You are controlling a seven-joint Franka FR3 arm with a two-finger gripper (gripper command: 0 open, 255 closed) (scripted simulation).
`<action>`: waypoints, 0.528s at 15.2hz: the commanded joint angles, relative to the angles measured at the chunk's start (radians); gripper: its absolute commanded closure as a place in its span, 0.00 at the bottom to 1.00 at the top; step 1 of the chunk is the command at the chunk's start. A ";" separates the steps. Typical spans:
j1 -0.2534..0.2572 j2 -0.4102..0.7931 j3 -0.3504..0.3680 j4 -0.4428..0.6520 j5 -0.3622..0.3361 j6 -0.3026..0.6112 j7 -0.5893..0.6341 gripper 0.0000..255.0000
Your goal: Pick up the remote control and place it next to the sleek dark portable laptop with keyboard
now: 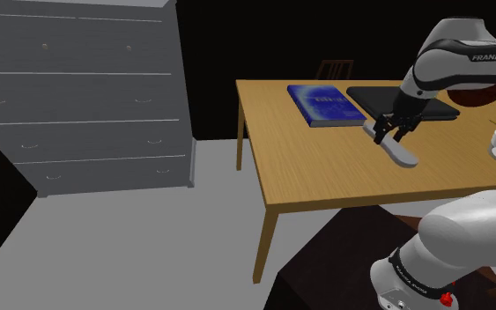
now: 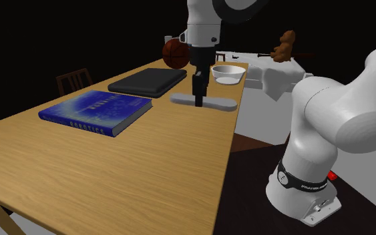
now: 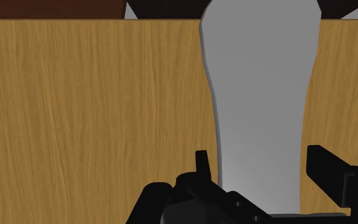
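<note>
The remote control [image 1: 399, 150] is a long plain grey bar held up above the wooden table [image 1: 307, 167], just in front of the closed dark laptop [image 1: 404, 101]. My gripper [image 1: 388, 136] holds the remote by its middle. In the second exterior view the gripper [image 2: 199, 101] stands upright across the remote [image 2: 216, 103], with the laptop [image 2: 146, 81] behind it to that view's left. In the wrist view the remote [image 3: 260, 95] runs between my fingers [image 3: 201, 165].
A blue book [image 1: 325, 104] lies beside the laptop. A white bowl [image 2: 226, 73] and a brown ball [image 2: 175, 52] sit further along the table. A grey dresser [image 1: 78, 88] stands at the shoulder view's left, and a chair [image 2: 73, 80] behind the table.
</note>
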 commanded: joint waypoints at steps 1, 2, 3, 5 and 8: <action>0.002 -0.007 0.006 0.023 0.005 -0.030 0.001 1.00; 0.002 -0.007 0.006 0.026 0.005 -0.034 0.001 1.00; -0.007 0.011 -0.017 0.041 -0.007 -0.028 -0.024 1.00; -0.022 0.050 -0.063 0.075 -0.029 -0.018 -0.074 1.00; -0.037 0.116 -0.131 0.133 -0.052 -0.002 -0.148 1.00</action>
